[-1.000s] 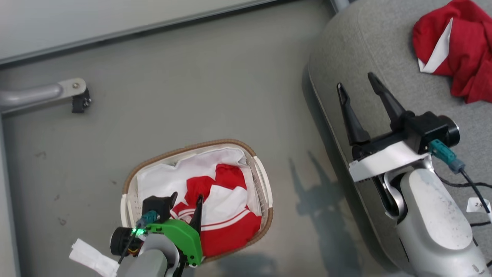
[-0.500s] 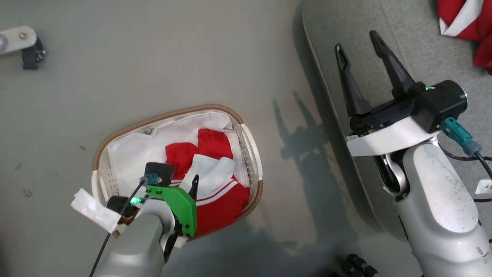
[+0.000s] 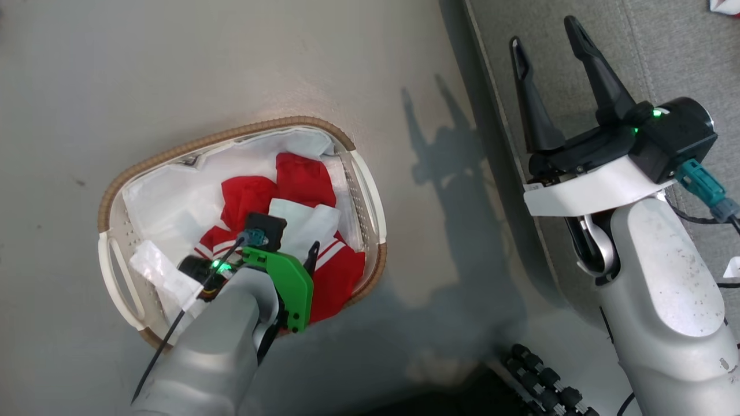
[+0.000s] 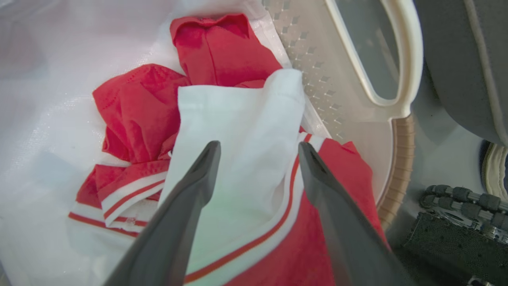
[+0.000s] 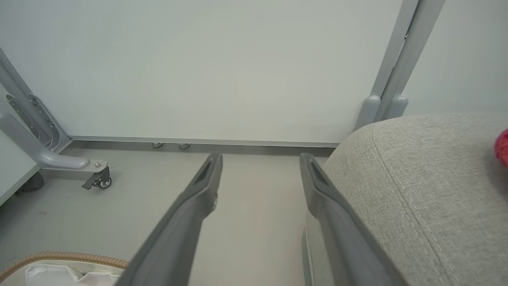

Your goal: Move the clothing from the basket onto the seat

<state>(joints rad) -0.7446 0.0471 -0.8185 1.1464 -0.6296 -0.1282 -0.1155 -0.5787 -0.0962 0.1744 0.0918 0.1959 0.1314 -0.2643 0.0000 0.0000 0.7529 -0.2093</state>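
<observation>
Clothing heaped inside basket; left hand released, poised just above it. Lower in, clench on thick bunch, lift clear of basket rim. Right hand released, well apart from basket.

Red clothing with white panel and striped trim, white basket brown-rimmed, grey seat

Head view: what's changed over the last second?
The camera moved, so the whole picture shifted. The left claw pushed farther into the basket, open, poised over the red-and-white garment; nothing gripped. The right claw stays open at the edge of the seat.
</observation>
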